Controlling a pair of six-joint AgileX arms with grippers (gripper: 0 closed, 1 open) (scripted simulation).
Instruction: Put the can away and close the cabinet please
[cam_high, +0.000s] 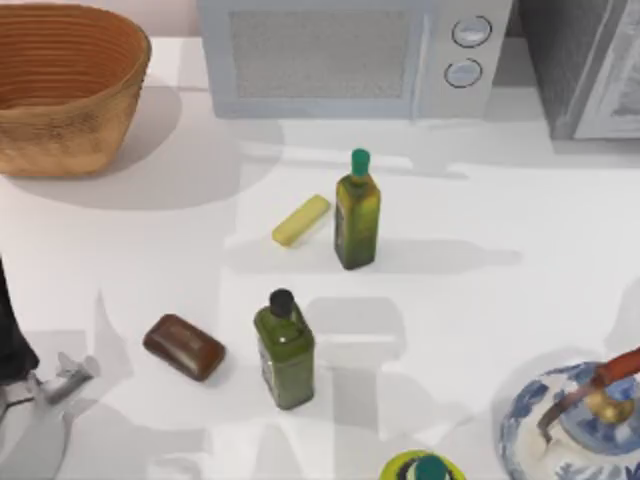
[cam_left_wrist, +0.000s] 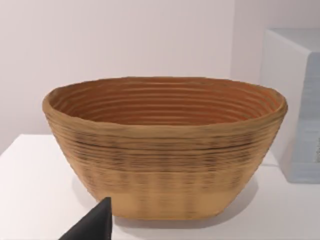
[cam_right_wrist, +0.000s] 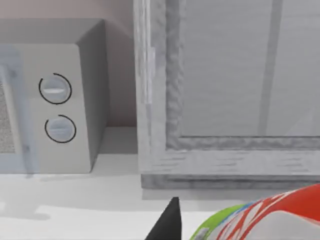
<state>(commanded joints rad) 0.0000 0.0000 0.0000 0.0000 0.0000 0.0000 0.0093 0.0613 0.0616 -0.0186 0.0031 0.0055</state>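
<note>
The can (cam_right_wrist: 270, 215), red and white with a yellow-green band, tilts close to the camera in the right wrist view. My right gripper (cam_right_wrist: 220, 232) is shut on it, with one dark fingertip (cam_right_wrist: 167, 222) beside it. Just ahead stands the cabinet (cam_right_wrist: 225, 75), its pale grey framed door panel facing the can. In the top view the cabinet (cam_high: 585, 65) is at the far right corner, dark grey with a pale panel. My left arm rests at the near left edge with its gripper (cam_high: 62, 378) low over the table, and one dark fingertip (cam_left_wrist: 95, 222) points at the basket.
A woven basket (cam_high: 60, 110) fills the far left corner, and a white microwave (cam_high: 340, 55) with two knobs stands beside the cabinet. Mid-table are two green bottles (cam_high: 357, 215) (cam_high: 284, 350), a yellow bar (cam_high: 300, 221) and a brown block (cam_high: 184, 347). A blue-white teapot (cam_high: 560, 420) sits near right.
</note>
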